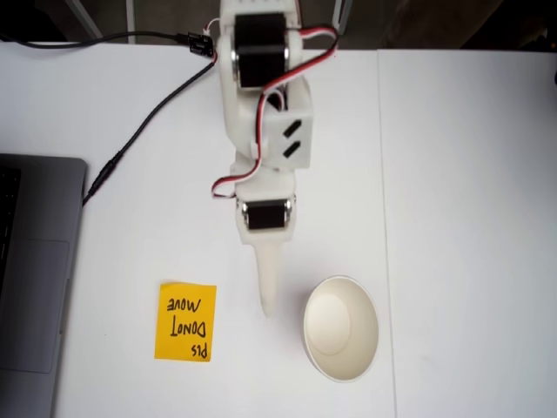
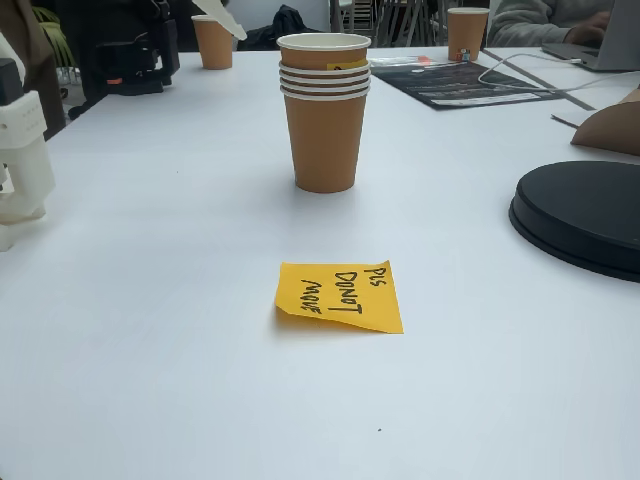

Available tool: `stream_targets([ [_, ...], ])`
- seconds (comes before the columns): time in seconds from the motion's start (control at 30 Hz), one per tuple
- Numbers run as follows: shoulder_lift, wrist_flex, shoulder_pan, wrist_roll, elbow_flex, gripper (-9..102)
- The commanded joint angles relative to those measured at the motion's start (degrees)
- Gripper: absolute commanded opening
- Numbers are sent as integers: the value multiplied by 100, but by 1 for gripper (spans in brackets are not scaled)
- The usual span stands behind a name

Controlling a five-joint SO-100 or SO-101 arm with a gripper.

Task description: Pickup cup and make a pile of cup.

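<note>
- White worktop [image 1: 470,218] carries everything; it is large and mostly bare, which leaves room for the arm to swing.
- Grey laptop [image 1: 35,279] lies at the left edge of the top-down fixed view, well apart from the work, probably so the arm cannot hit it.
- Arm [image 1: 261,113] reaches from the top edge toward the bottom of that view, with a black cable [image 1: 139,131] running to its base.
- Black disc [image 2: 585,215] lies at the right in the low fixed view, well apart from the cups.
- Pile [image 1: 339,328] stands upright, near the fingertip and to its right in the top-down view. From above it looks like one cup with a cream inside and a thin white rim. From the low view the pile [image 2: 323,110] has brown walls and several rims nested closely, so I judge the stacking is mostly done.
- End effector [image 1: 267,300] points down at the worktop between note and pile and touches neither. I see one tapering white finger, so I cannot tell if it is spread or pressed together. It holds nothing that I can see.
- Orange note [image 1: 185,321] says "PLS DONOT MOVE"; it probably marks a fixed reference place.
</note>
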Motion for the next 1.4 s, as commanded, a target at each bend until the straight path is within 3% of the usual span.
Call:
stream_targets([
  [0.0, 571, -316, 18, 9, 202, 33],
  [0.17, 835, -606, 18, 9, 562, 30],
  [0.7, 1582, -1617, 70, 9, 1283, 0],
  [1.37, 2646, -2127, 70, 0, 2549, -7],
])
